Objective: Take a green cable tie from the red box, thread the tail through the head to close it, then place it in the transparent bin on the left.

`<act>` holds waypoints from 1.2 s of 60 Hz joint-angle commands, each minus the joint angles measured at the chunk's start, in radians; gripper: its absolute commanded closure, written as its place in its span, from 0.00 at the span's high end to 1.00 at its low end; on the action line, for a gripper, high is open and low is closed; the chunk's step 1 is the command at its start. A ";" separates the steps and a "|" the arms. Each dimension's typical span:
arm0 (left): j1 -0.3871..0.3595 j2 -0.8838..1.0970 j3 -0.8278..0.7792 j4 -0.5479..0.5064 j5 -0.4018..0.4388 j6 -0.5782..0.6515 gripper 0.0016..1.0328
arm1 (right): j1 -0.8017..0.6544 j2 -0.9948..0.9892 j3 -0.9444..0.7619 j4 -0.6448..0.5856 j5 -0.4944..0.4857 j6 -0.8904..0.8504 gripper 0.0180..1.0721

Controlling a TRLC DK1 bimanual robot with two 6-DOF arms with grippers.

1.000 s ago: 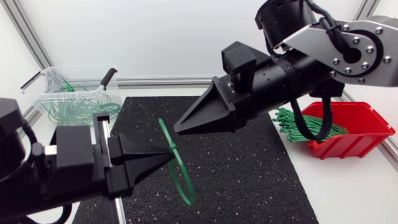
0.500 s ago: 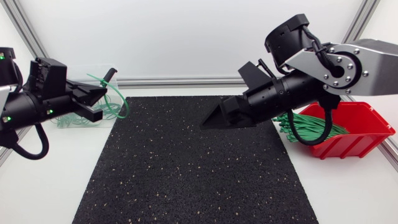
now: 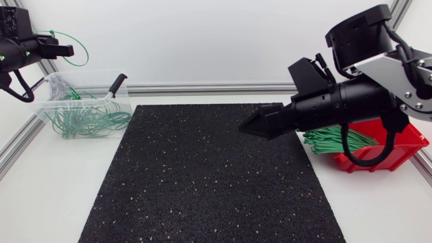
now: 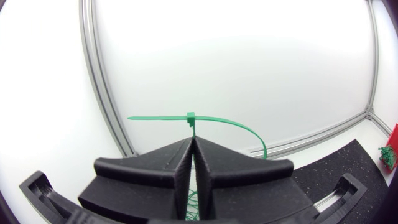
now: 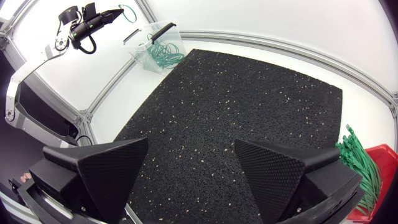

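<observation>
My left gripper (image 3: 67, 48) hangs high above the transparent bin (image 3: 47, 108), shut on a green cable tie (image 3: 86, 52) closed into a loop. In the left wrist view the tie's head (image 4: 191, 116) stands just past the pinched fingertips (image 4: 193, 142), its tail sticking out sideways. My right gripper (image 5: 189, 155) is open with nothing in it over the black mat (image 3: 202, 175), near the mat's right side (image 3: 253, 126). The red box (image 3: 398, 145) behind it holds a bundle of straight green ties (image 3: 337, 138).
The bin holds several looped green ties (image 3: 88, 120) and has black handles (image 3: 118, 84). An aluminium rail (image 3: 202, 88) runs along the table's far edge. The right arm's body stands over the red box's left end.
My left arm has carried the looped tie from the mat's front up and left to above the bin. My right gripper has opened and drawn back to the right.
</observation>
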 commanded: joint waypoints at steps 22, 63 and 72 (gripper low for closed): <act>-0.002 0.240 0.135 -0.190 -0.088 -0.012 0.97 | -0.018 -0.147 -0.104 -0.076 0.030 -0.051 0.96; -0.126 -0.380 -0.424 -0.187 -0.093 -0.078 0.97 | -0.358 -0.499 -0.352 0.052 0.206 -0.206 0.96; -0.145 -0.496 -0.539 -0.170 -0.093 -0.086 0.97 | -0.386 -0.605 -0.418 0.099 0.257 -0.216 0.96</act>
